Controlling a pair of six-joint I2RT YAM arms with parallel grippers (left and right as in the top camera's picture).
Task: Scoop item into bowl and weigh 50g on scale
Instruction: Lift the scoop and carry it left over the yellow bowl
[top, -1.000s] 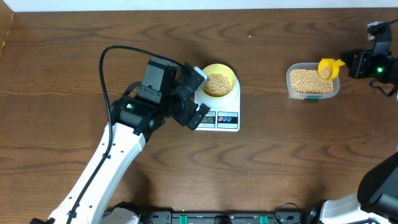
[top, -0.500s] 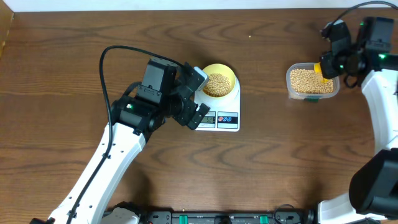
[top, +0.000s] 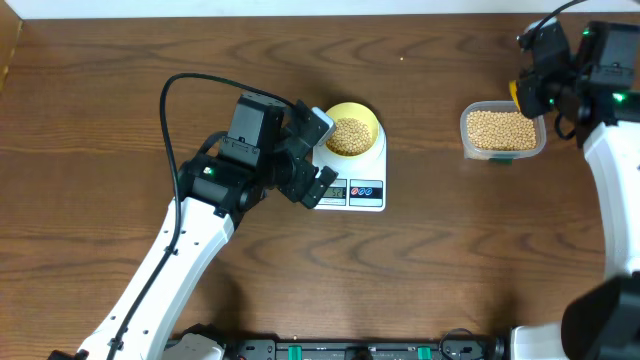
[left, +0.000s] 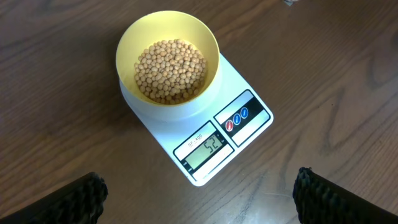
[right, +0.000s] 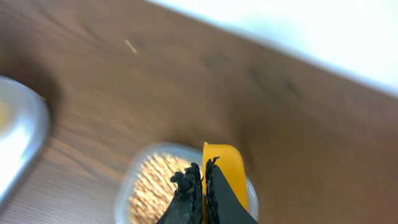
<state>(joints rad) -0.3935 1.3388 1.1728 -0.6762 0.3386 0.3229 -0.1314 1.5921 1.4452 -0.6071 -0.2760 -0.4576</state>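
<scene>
Beans lie heaped in the pale yellow bowl, which sits on the scale; the display appears to read 52, slightly over target. Left tool hangs just beside the scale, spread wide and empty, with the bowl straight ahead of it. Right tool is pinched on the yellow scoop above the clear tub, well apart to the bowl's right. Trimming the excess would need the scoop carried left across the desk; the nearer arm holds no scoop.
</scene>
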